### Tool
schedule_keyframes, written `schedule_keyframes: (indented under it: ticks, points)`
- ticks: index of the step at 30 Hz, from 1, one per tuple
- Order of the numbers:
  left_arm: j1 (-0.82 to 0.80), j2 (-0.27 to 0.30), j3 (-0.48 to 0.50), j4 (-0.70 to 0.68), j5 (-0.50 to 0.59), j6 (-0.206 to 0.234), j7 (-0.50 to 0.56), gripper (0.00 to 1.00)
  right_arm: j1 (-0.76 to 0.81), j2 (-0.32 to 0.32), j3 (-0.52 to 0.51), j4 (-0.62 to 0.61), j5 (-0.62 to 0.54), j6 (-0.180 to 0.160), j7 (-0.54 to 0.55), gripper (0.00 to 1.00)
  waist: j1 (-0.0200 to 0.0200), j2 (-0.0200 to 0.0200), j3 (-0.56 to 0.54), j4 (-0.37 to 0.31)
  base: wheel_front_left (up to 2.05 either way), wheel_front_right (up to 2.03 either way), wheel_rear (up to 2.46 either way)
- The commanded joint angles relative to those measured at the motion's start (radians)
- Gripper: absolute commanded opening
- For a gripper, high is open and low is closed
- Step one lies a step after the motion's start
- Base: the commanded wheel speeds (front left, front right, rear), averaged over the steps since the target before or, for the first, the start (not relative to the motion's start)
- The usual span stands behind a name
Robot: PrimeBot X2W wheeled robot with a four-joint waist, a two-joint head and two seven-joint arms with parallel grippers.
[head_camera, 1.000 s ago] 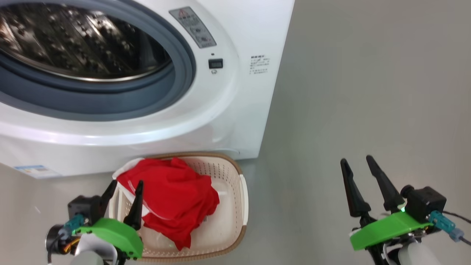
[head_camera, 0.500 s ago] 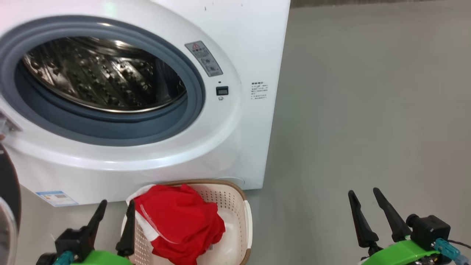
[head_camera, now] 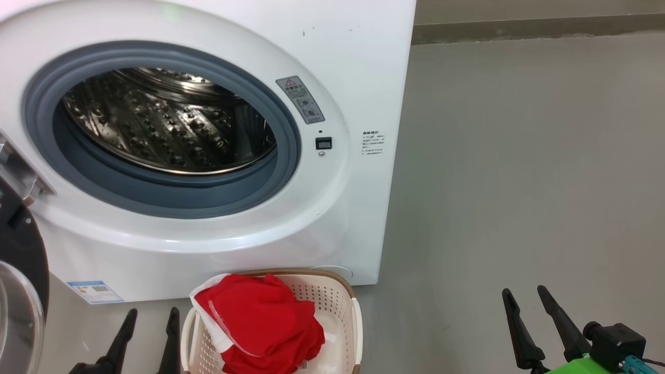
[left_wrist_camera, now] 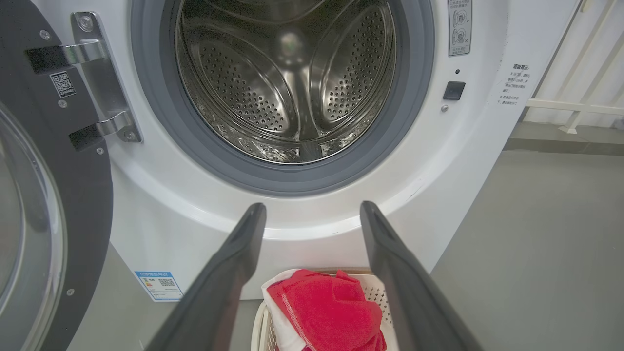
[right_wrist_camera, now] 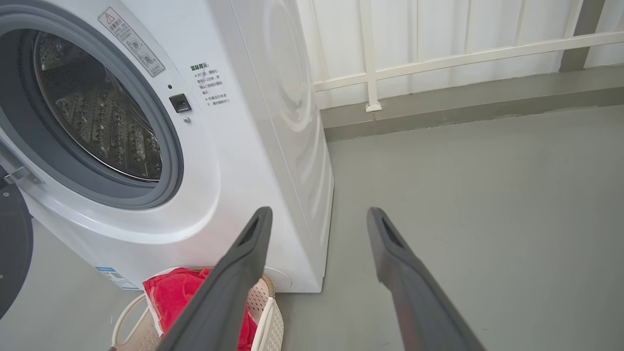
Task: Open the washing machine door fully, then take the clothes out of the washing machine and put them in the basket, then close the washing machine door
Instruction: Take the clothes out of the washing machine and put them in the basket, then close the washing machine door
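Clothes [head_camera: 260, 322]: one red heap with white trim, and how many garments make it up cannot be told. It lies in the basket [head_camera: 324, 298], filling the half nearer the left jaws and rising over the rim there. There is one basket, cream with a brown rim, standing on the floor [head_camera: 519, 156] against the foot of the washer [head_camera: 363, 52].

One washer, one door [head_camera: 21, 249], one drum [head_camera: 171, 124]. The door hangs swung out on its hinge, to the left of the left jaws and just past their tips. The drum's steel wall is bare as far as it can be seen.

Two pairs of jaws, two dark fingers each. The left jaws are released, fingers [head_camera: 122, 337] spread wide with nothing between them but air. The right jaws are released too, fingers [head_camera: 519, 337] apart and grasping nothing.

From the head view, the basket sits just beside the left jaws on their right, its near handle close to the right-hand finger but not touching it. The heap lies level with those fingertips and a little beyond. In the left wrist view the clothes show low down in the gap between the two fingers, with the drum mouth straight ahead above the tips.

The right jaws stand well apart from the basket, which lies off to their left; bare floor is ahead of them. One small blue label [head_camera: 95, 292] sits low on the washer front, ahead of the left jaws.
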Motion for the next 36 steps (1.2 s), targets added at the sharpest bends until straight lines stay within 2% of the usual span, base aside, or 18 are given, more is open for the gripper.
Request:
schedule_keyframes:
  ticks: [1, 23, 36]
  points:
    - [-0.009, 0.006, 0.044, -0.038, 0.013, -0.006, -0.012, 1.00, -0.008, -0.017, 0.015, -0.029, 0.004, 0.005, -0.006, 1.00, 0.0000, 0.0000, 0.000, 0.004, 0.00, 0.00, 0.00]
    - [-0.004, -0.003, 0.056, -0.057, 0.022, -0.006, -0.012, 1.00, -0.015, -0.014, 0.014, -0.025, 0.006, 0.005, -0.006, 1.00, 0.0000, 0.0000, -0.004, 0.003, -0.04, 0.04, 0.00]
    - [-0.006, -0.006, 0.054, -0.066, 0.027, -0.006, -0.012, 1.00, -0.015, -0.012, 0.012, -0.029, 0.004, 0.005, -0.006, 1.00, 0.0000, 0.0000, 0.000, 0.004, -1.33, 1.33, 0.00]
